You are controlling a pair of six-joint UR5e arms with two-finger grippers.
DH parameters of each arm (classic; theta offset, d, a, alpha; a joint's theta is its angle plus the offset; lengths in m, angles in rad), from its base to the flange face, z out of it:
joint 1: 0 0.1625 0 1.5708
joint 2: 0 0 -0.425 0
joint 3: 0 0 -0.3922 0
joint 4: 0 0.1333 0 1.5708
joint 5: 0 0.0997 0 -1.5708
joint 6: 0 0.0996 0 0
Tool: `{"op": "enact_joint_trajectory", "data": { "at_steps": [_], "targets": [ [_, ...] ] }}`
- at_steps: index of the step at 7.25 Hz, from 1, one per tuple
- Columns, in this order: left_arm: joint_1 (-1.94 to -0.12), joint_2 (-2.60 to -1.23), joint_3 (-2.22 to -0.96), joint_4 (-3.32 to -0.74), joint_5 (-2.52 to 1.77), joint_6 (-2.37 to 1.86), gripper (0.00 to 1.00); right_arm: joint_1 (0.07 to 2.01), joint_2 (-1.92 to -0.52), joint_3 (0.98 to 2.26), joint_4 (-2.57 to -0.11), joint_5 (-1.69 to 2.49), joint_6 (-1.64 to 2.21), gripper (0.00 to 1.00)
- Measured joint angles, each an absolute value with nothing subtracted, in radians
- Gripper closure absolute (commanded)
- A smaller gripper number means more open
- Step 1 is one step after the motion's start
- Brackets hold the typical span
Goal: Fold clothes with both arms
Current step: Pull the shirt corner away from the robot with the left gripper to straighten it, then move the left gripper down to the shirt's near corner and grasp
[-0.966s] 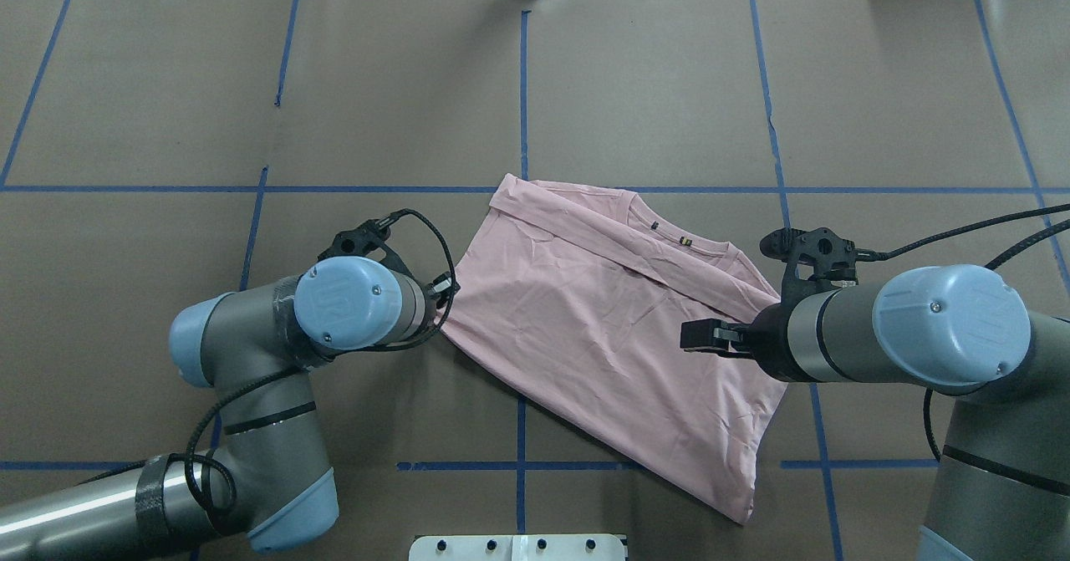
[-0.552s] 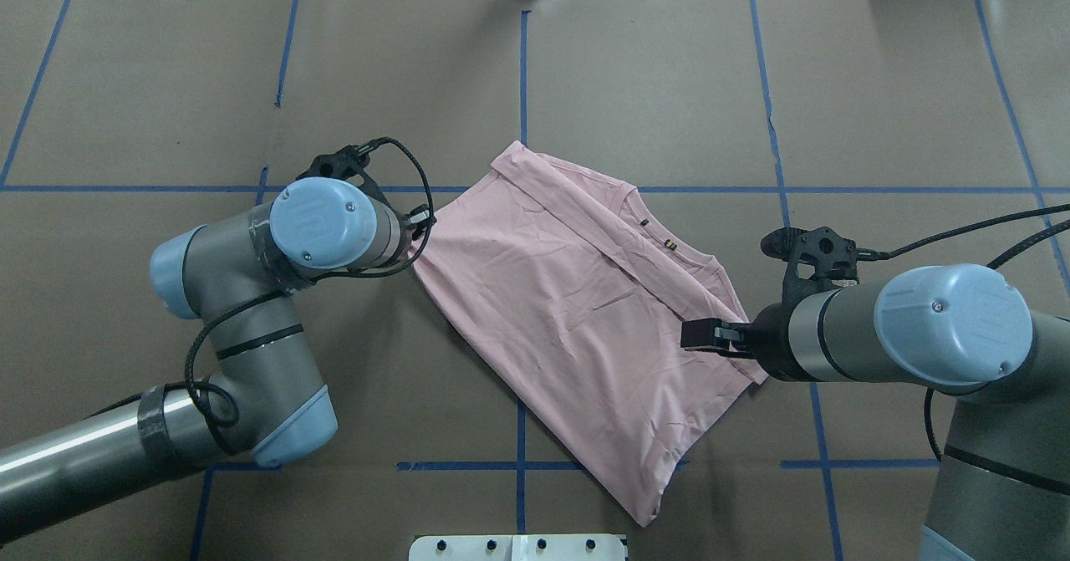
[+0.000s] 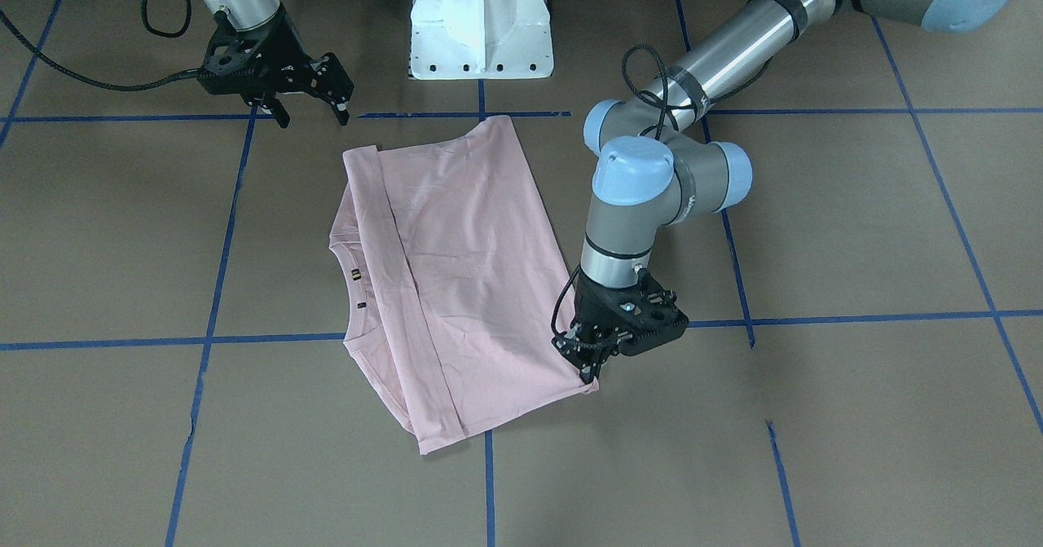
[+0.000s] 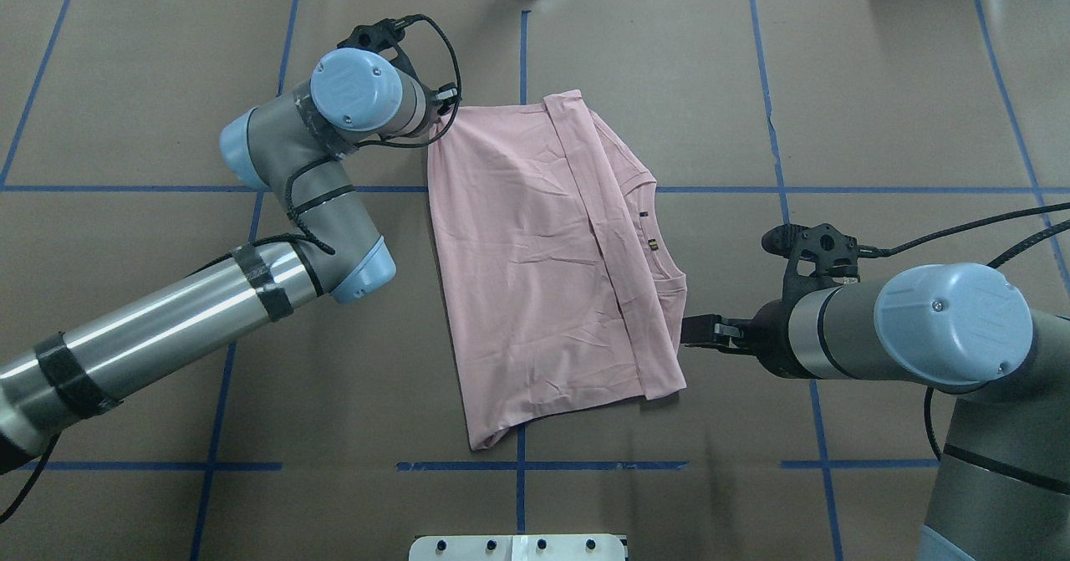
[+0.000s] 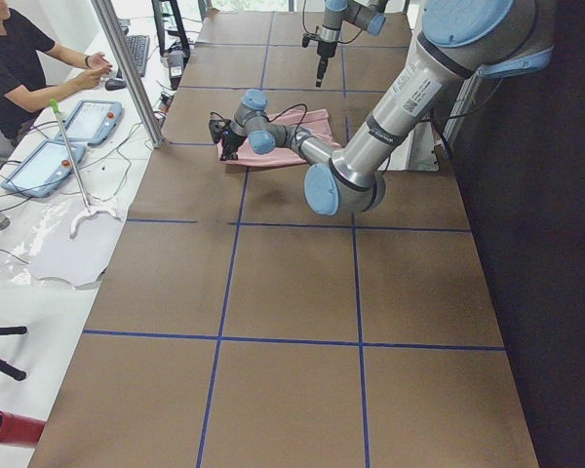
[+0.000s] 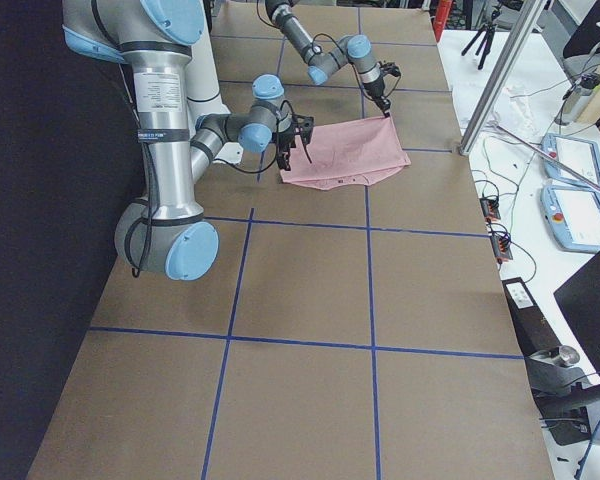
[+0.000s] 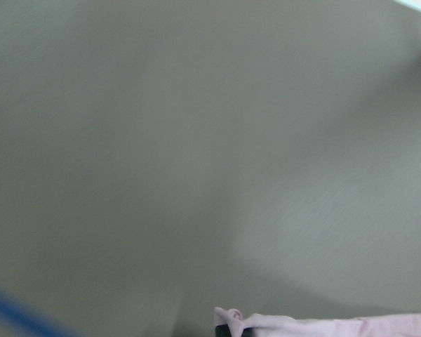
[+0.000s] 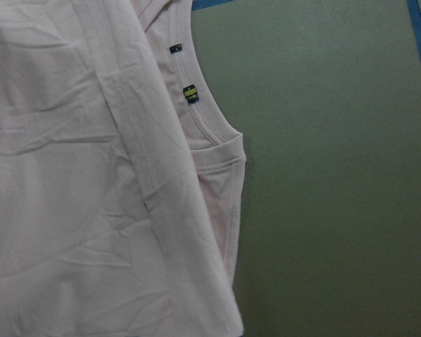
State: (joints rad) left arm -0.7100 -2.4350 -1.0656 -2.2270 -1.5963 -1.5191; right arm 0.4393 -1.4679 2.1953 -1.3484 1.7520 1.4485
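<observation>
The left fingers [image 3: 587,365] are clenched on the shirt's [image 4: 535,277] far corner on the left arm's side, pinching the fabric at the tabletop [image 4: 167,84]; the left wrist view shows a pink scrap of cloth at its lower edge. The right fingers [image 3: 341,100] stand spread and released, clear of the cloth, just beside the shirt's edge on the right arm's side. The shirt lies folded and mostly flat in the middle of the tabletop, between both arms, its collar [image 4: 660,247] turned towards the right arm, across a blue tape line [image 4: 836,190]
</observation>
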Motion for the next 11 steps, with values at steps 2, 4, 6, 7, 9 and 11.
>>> {"op": "enact_joint_trajectory", "data": {
  "at_steps": [2,4,6,7,9,11],
  "targets": [
    [-0.725,-2.527,-0.887,-2.359,-1.556,-1.444,1.0,0.437,-1.465,2.194,-1.348,1.749,1.449,0.0],
    [-0.727,-2.552,-0.842,-2.387,-1.533,-1.395,0.42,0.435,-1.463,2.193,-1.348,1.74,1.45,0.0],
    [-0.728,-2.555,-0.835,-2.391,-1.525,-1.363,0.0,0.433,-1.459,2.192,-1.349,1.723,1.449,0.0],
    [-0.732,-2.553,-0.849,-2.388,-1.528,-1.344,0.0,0.436,-1.45,2.189,-1.349,1.717,1.449,0.0],
    [-0.739,-2.455,-1.023,-2.355,-1.607,-1.341,0.0,0.448,-1.433,2.184,-1.35,1.714,1.448,0.0],
    [-0.723,-2.285,-1.332,-2.19,-1.709,-1.411,0.0,0.457,-1.428,2.184,-1.35,1.714,1.448,0.0]
  ]
}}
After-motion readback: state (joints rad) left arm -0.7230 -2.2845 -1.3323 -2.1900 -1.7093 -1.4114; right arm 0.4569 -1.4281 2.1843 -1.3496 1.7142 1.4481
